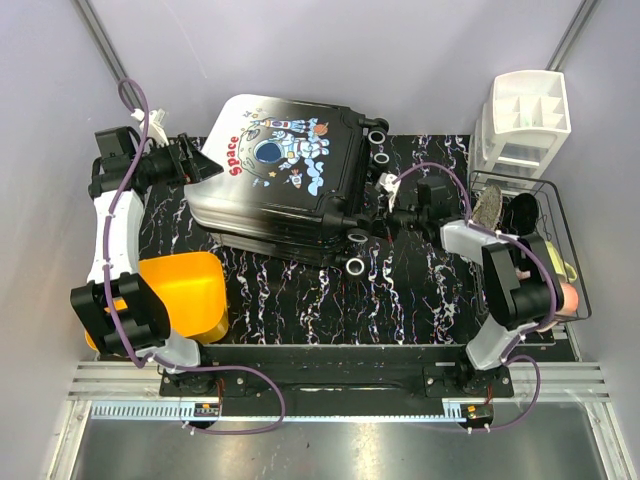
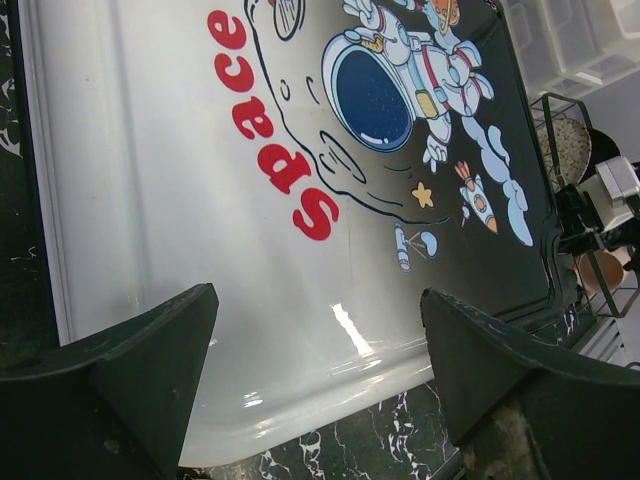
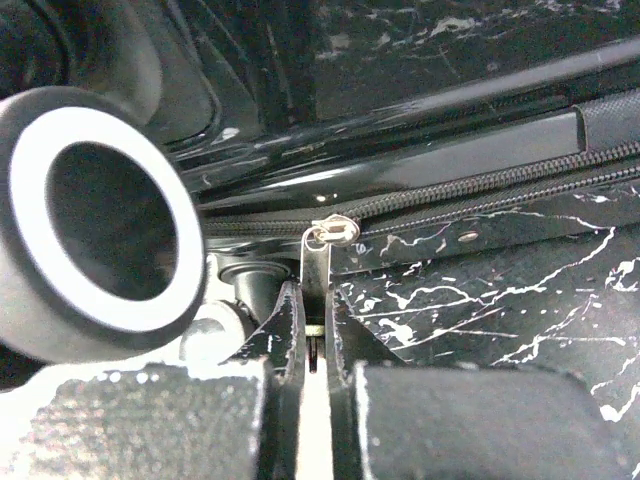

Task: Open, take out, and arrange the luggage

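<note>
Silver metal glints where the zipper pull (image 3: pixel 318 265) of the suitcase (image 1: pixel 285 185) is pinched between the closed fingers of the right gripper (image 3: pixel 312 305). The wrist view shows it just beside a white-rimmed wheel (image 3: pixel 95 215) and below the zipper track (image 3: pixel 500 185) running along the black shell. Across the case, the left gripper (image 2: pixel 315 350) stands wide open, its two dark fingers (image 2: pixel 150 370) hovering at the edge of the white front panel near the red word "Space" (image 2: pixel 275 130) and the cartoon astronaut (image 2: pixel 400 80); whether they touch the panel cannot be told. The suitcase lies closed, front panel up and tilted, at the rear centre of a black marble-patterned mat (image 1: pixel 400 290), between the two arms. An orange bin (image 1: pixel 190 285) sits near left, with a white organizer (image 1: pixel 525 120) and a wire basket (image 1: pixel 560 260) at right.
</note>
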